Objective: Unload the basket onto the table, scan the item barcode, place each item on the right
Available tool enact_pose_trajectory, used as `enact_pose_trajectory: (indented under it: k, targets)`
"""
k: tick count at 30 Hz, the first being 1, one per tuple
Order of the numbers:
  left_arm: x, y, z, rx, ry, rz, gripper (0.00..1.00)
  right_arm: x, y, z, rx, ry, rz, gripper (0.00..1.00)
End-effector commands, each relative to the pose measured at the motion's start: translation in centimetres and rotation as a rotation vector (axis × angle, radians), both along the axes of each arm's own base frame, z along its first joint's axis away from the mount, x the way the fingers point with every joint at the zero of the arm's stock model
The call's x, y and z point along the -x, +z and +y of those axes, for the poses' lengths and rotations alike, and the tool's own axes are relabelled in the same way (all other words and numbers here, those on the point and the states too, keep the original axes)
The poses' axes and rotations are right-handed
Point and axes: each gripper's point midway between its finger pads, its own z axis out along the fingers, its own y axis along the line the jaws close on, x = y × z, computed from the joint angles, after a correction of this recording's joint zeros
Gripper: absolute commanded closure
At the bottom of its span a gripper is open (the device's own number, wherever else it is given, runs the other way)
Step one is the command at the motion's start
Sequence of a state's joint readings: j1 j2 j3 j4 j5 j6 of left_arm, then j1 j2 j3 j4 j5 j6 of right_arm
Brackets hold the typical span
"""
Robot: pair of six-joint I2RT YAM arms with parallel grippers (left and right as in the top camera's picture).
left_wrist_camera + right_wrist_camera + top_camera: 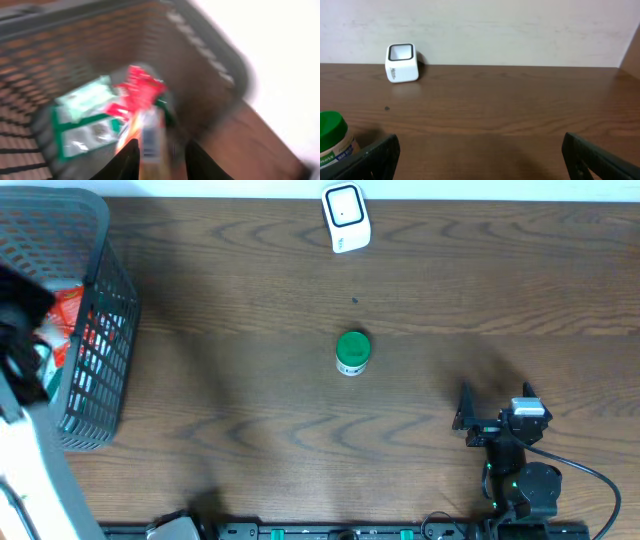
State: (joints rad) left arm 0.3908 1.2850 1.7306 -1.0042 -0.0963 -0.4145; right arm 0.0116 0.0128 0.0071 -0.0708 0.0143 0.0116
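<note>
right now you're reaching for the pick: your left gripper (162, 147) is still high above the red-and-orange foil packet (141, 95) inside the dark plastic mesh basket (100, 330), while your right gripper (480, 150) gapes wide and empty. next, open the left gripper and lower it into the basket to grasp a packet.

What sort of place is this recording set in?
Probably a mock shop checkout on a wooden table: a white barcode scanner at the far edge, a dark mesh shopping basket holding packaged goods, and a green-lidded jar standing mid-table.
</note>
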Motion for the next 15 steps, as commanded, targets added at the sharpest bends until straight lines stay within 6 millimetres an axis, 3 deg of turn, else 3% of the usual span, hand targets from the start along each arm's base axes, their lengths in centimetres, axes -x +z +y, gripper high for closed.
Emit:
enact_pose_trajectory:
  k: [1, 4, 6, 12, 15]
  targets:
    - [-0.8, 0.8, -6.7, 0.039, -0.227, -0.024, 0.69, 0.0, -0.1, 0.1, -0.01, 0.005, 0.004, 0.01]
    - [-1.2, -0.8, -11.7, 0.06, -0.383, 0.049, 0.69, 0.0, -0.1, 0.1, -0.01, 0.005, 0.004, 0.01]
    - [-1.4, -2.2, -13.7, 0.042, -0.436, 0.107, 0.66, 0.0, -0.1, 0.1, -0.01, 0.005, 0.004, 0.01]
    - [-1.6, -3.1, -11.7, -0.095, -0.313, 0.19, 0.38, 0.0, -0.1, 0.1, -0.01, 0.005, 0.004, 0.01]
    - [-1.7, -2.6, -10.1, -0.095, -0.261, 0.17, 0.34, 0.0, -0.1, 0.1, -0.01, 0.005, 0.004, 0.01]
